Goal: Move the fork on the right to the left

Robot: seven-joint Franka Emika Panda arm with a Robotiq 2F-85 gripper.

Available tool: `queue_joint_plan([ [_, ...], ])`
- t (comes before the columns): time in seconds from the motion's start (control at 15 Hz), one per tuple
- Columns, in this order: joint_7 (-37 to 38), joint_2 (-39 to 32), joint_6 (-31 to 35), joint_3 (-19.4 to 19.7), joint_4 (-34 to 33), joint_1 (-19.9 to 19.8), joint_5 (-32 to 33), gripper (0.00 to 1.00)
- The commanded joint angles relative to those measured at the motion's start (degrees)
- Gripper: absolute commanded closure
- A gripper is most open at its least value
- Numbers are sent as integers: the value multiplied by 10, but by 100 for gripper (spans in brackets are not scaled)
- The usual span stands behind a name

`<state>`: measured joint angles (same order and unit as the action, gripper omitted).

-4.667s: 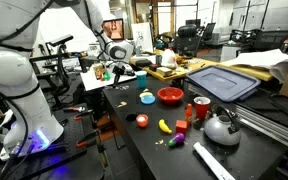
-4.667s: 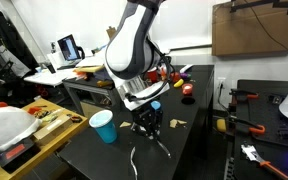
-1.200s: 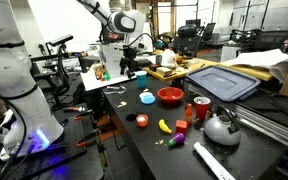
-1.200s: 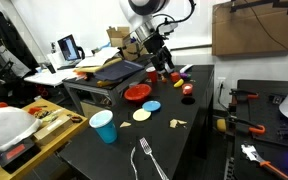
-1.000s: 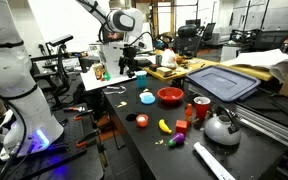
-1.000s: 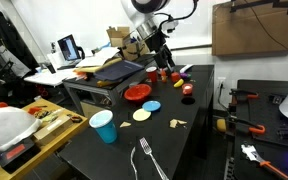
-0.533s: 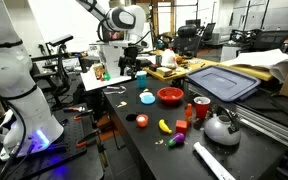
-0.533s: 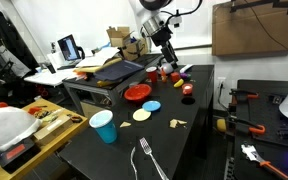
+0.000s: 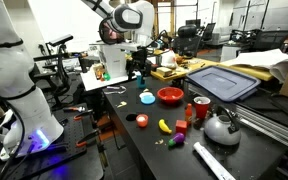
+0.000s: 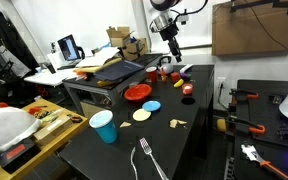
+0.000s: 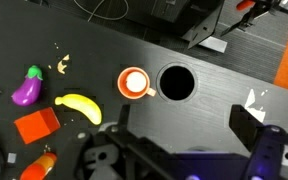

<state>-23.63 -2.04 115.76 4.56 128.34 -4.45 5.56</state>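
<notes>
The fork (image 10: pixel 144 160) is a thin white utensil lying flat on the dark table near its front edge; in an exterior view it shows as a pale sliver (image 9: pixel 118 88) at the table's far end. My gripper (image 10: pixel 173 52) hangs high over the back of the table, far from the fork, and stands open with nothing between its fingers. Seen in an exterior view, the gripper (image 9: pixel 137 70) is above the cluttered end of the table. The wrist view shows the open gripper (image 11: pixel 182 125) over bare table; the fork is out of that view.
Under the wrist lie an orange cup (image 11: pixel 134 82), a black round hole in the table (image 11: pixel 176 83), a banana (image 11: pixel 79 107), an eggplant (image 11: pixel 27 88) and a red block (image 11: pixel 37 125). A blue cup (image 10: pixel 103 126), red bowl (image 9: pixel 170 95), kettle (image 9: pixel 221 127) and white bar (image 9: pixel 214 160) also stand on the table.
The arm has risen and swung away from the fork toward the far end of the table. The fork lies still where it was, and the gripper has opened.
</notes>
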Motion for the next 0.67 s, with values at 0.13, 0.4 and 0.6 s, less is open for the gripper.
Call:
queue_joint_plan([
  [0.13, -34, -10, 57, 25, -5, -34, -61, 0],
  [0.4, -54, -3, 82, 27, -6, -41, -88, 0],
  [0.6, -52, 6, 93, 23, -3, -37, -88, 0],
])
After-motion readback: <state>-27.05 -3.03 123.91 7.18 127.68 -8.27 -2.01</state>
